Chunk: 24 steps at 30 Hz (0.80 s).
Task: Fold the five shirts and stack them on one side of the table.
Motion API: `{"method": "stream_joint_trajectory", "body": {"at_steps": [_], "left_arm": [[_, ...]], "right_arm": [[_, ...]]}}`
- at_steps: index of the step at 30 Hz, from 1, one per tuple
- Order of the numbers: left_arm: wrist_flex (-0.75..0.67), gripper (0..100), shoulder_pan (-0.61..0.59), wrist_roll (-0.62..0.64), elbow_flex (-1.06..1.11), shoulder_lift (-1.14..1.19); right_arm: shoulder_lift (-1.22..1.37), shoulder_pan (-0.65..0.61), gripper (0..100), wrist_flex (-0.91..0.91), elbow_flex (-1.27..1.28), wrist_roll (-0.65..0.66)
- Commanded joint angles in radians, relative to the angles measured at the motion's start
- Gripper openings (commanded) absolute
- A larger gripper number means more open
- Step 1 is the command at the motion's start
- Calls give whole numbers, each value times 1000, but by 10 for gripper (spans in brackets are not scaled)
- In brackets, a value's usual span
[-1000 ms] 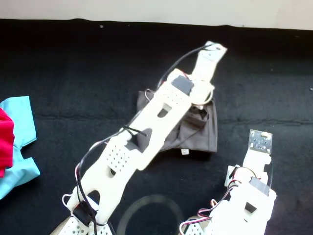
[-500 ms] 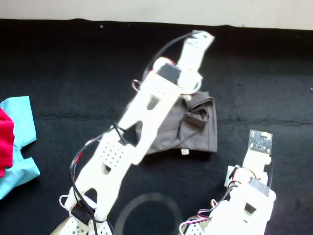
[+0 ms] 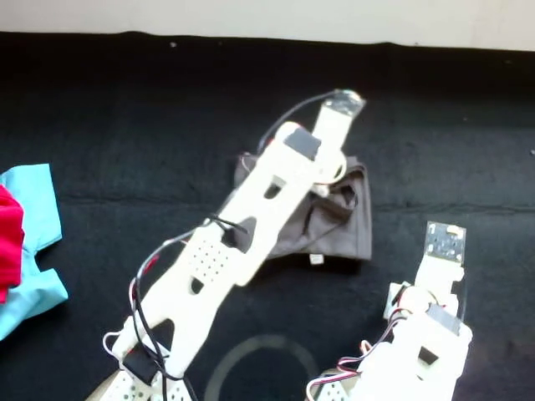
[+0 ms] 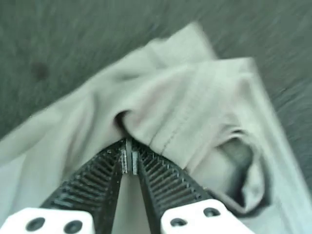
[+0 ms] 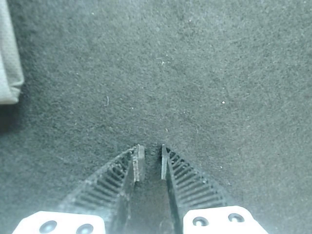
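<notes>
Grey shirt (image 3: 347, 230) lies crumpled in the middle of the table (image 3: 125, 125), and the left gripper (image 4: 127, 156) is pinched tight on a puckered fold of it. Near its edge the right gripper (image 5: 150, 163) hangs barely ajar over bare black cloth, holding nothing.

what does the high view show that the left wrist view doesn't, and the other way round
High view adds: a light blue shirt with a red shirt lying over it at the table's edge, and the right arm near the grey shirt. Left wrist view adds: the left gripper, jaws closed on a fold of that shirt beside a stitched hem. Shared: the crumpled grey shirt on the black table.
</notes>
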Motion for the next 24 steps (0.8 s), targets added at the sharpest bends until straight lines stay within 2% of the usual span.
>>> {"method": "stream_joint_trajectory", "body": {"at_steps": [1,10,13,17,24], "left_arm": [[-84,10,28,8,-47,-18],[-287,10,51,8,-91,-8],[-296,11,56,8,-94,-10],[-180,10,41,6,-166,-45],[273,10,-27,0,-417,-124]], "right_arm": [[-1,22,84,-15,16,9],[-1,22,84,-15,18,11],[-1,22,84,-15,18,9],[-1,22,84,-15,18,9],[-1,15,60,33,-31,8]]}}
